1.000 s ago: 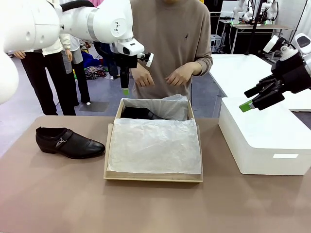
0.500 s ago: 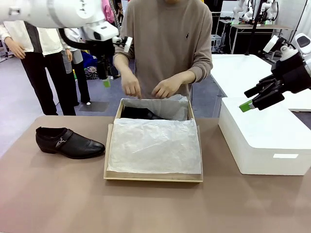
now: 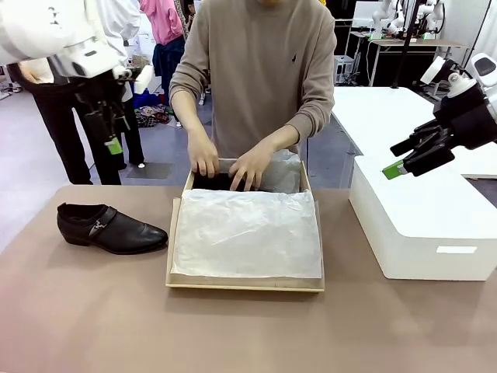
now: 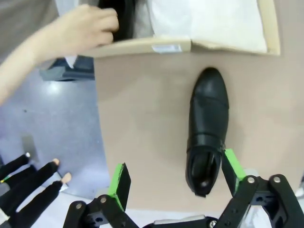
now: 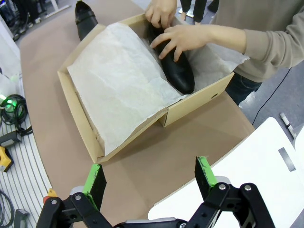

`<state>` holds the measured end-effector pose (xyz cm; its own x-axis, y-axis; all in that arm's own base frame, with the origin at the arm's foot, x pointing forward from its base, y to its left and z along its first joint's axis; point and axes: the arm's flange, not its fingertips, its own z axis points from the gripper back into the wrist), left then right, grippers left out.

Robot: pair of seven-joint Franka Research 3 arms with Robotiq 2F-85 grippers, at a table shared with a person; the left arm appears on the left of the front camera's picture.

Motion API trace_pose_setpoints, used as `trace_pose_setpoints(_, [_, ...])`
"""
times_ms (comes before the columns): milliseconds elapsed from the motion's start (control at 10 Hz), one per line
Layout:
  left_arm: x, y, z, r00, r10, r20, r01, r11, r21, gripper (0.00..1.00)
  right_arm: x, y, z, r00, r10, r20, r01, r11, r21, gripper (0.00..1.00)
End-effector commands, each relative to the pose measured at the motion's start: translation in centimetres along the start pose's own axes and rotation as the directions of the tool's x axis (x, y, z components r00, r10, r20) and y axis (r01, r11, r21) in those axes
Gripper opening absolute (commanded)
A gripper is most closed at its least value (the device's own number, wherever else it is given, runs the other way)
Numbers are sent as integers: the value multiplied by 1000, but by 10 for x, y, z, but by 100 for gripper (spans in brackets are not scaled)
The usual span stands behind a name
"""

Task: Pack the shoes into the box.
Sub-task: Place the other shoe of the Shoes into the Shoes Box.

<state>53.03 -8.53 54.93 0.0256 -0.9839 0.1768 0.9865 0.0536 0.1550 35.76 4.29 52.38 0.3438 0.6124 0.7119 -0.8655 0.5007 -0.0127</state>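
**Left arm drawn back to your left; person's hands down in the box**

Since a second ago your left gripper [image 3: 111, 134] has swung away from the far end of the box [image 3: 245, 286]. It now hangs high over the left end of the worktop [image 3: 93, 311], above and behind the loose shoe [image 3: 111, 228]. Its fingers are spread wide with nothing between them. In the left wrist view the left gripper [image 4: 175, 172] looks straight down on the loose shoe [image 4: 207, 128], whose toe points toward the box [image 4: 142, 46].

Over the same second the person's hands have dropped from above the box into its far end, one hand [image 3: 204, 159] beside the other hand [image 3: 250, 167]. Your right gripper [image 3: 400, 158] has not shifted. It hovers over the white block [image 3: 419, 225] at your right, fingers spread and empty.

The loose shoe lies on its sole on the worktop, left of the box and apart from it. From the right gripper [image 5: 149, 175] you see the packed shoe [image 5: 178, 71] lying in the deep far part of the box [image 5: 190, 109]. One hand [image 5: 161, 12] is at one end of it and the other hand [image 5: 178, 40] lies flat across its upper. White tissue paper [image 3: 248, 233] is spread over the near part of the box. In the right wrist view the tissue paper [image 5: 118, 80] drapes from beside the packed shoe out toward the near rim.
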Motion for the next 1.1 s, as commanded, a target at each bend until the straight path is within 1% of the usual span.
trace_pose_setpoints(0, [-23,-4,-5,993,-111,-40,110,994,-18,100,-1,-4,-1,999,21,34,-21,1000,13,100])
trace_pose_setpoints(200, [-41,-6,-16,983,-163,-88,157,985,-74,100,-1,-4,-1,999,21,34,-21,1000,13,100])
trace_pose_setpoints(300, [-45,-8,-23,981,-175,-90,166,981,-99,100,-1,-4,-1,999,21,34,-21,1000,13,100])
trace_pose_setpoints(400, [-42,-4,-31,982,-169,-84,159,981,-114,100,-1,-4,-1,999,21,34,-21,1000,13,100])
trace_pose_setpoints(500, [-42,-4,-19,987,-143,-76,137,988,-78,100,-1,-4,-1,999,21,34,-21,1000,13,100])
trace_pose_setpoints(1000, [-42,-4,-19,987,-143,-76,137,988,-78,100,-1,-4,-1,999,21,34,-21,1000,13,100])
